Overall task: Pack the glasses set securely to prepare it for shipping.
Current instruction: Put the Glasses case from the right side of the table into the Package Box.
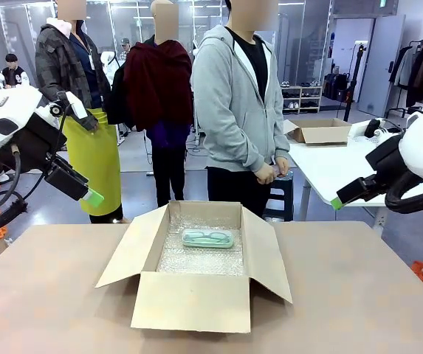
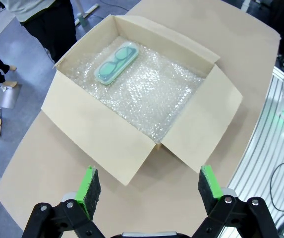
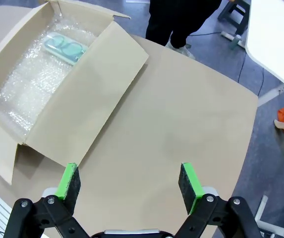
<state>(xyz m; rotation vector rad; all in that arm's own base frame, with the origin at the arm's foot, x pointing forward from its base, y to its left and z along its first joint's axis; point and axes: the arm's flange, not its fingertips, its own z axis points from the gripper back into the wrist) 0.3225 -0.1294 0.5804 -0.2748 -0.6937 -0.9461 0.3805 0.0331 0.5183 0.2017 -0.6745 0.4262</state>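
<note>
Mint green glasses case (image 1: 208,237): inside open cardboard box (image 1: 190,304), flat on bubble wrap (image 1: 196,262) lining the floor, spectacles outline up, long side along the far wall, close to that wall, roughly centred between the side walls. Touching the wall or not: can't tell. Box in the middle of the table (image 1: 359,295), all four flaps open: side flaps splayed outward and down, near flap folded down over the front wall, far flap folded outward and down. Left gripper (image 2: 149,184): jaws wide apart, nothing between the green pads (image 2: 89,186), raised over the table on the robot's left of the box, looking down at the left flap and the box interior, well apart from box and case. Right gripper (image 3: 129,181): jaws likewise spread, nothing held, up over bare tabletop to the right of the box, clear of the right flap, no contact. Front view: both arms high, near the picture's left and right edges, green fingertips angled down and inward. Person (image 1: 237,110) in grey hoodie standing at the far side, right behind the box, hands (image 1: 274,171) together at waist height, off the table. Behind, to the right: white table (image 1: 329,169) carrying a second, smaller open cardboard box (image 1: 322,133).
</note>
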